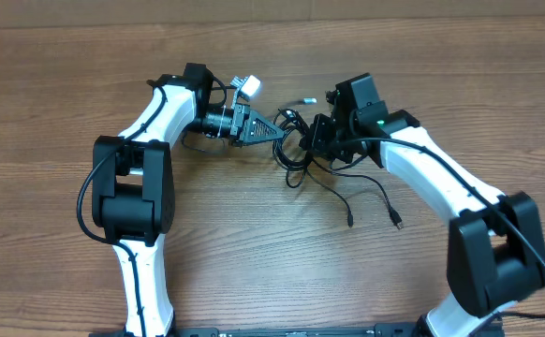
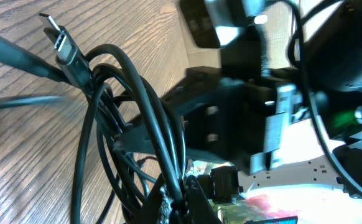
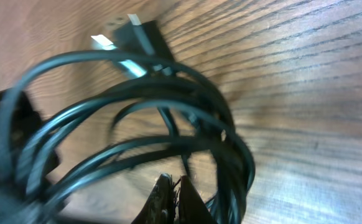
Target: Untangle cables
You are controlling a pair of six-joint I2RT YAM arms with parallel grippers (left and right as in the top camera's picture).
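The cables [image 1: 293,148] lie as one bunched knot of black loops at mid-table, directly between the two grippers. The left gripper [image 1: 271,130] points at the knot from the left and meets its left edge. The right gripper [image 1: 316,140] meets its right edge, so both arms are equally near and neither needs to reach. The line joining the two grippers runs roughly left to right; a separating pull would act along this axis. Left gripper: jaws narrow, closed on several strands, with loops running down into the fingertips in the left wrist view. Right gripper: jaws narrow, almost together. A thin strand leads down into them, so it appears to pinch the cables, though the right wrist view is blurred. The loops cross one another several times between the two grips, and it cannot be told which strand belongs to which cord. A flat silver-tipped plug [image 2: 60,38] stands out of the top of the bunch. Two tails [image 1: 350,217] trail from the knot toward the robot on the right side and lie flat on the table [image 1: 57,84]. The surface is level wood grain, with free room on the far side and on both flanks. A small white part is mounted on the left wrist. Judgement: drawing the grippers straight apart risks tightening the loops rather than freeing them.
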